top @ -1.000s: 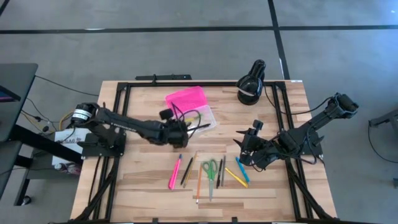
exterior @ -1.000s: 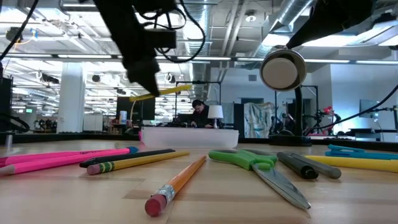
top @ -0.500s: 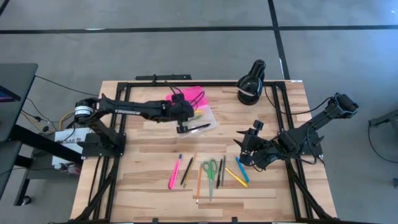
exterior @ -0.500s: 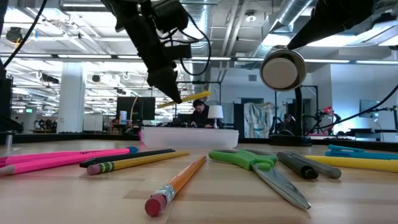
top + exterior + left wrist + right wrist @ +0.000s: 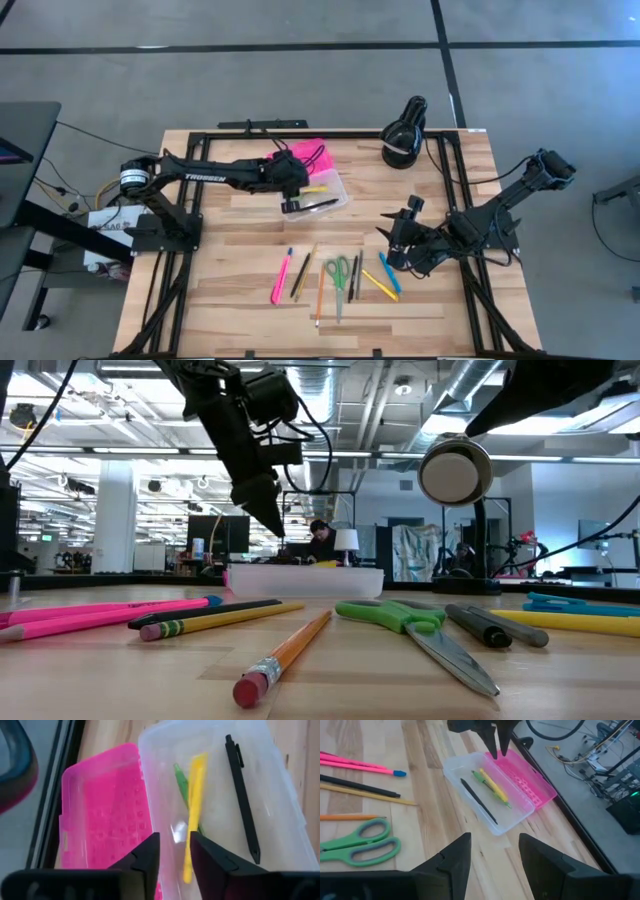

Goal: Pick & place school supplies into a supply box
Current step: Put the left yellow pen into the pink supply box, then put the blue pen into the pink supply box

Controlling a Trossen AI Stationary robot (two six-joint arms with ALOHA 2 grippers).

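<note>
Since a second ago, the yellow pen (image 5: 195, 815) has been carried over the box (image 5: 335, 196) by the left gripper (image 5: 292, 190) and released; it is now seen lying in the clear base beside a green pen (image 5: 181, 782) and a black pen (image 5: 242, 795). Nearest, the loose supplies are spread on the table (image 5: 230, 250): pink markers (image 5: 279, 281), pencils (image 5: 285, 655), green scissors (image 5: 340, 272), blue and yellow pens (image 5: 384, 279). To the right, the right gripper (image 5: 398, 243) is held partly open, empty. Farther off, the left gripper hangs above the box, fingers slightly parted, nothing held. The pink lid (image 5: 305, 153) lies open on the far side.
</note>
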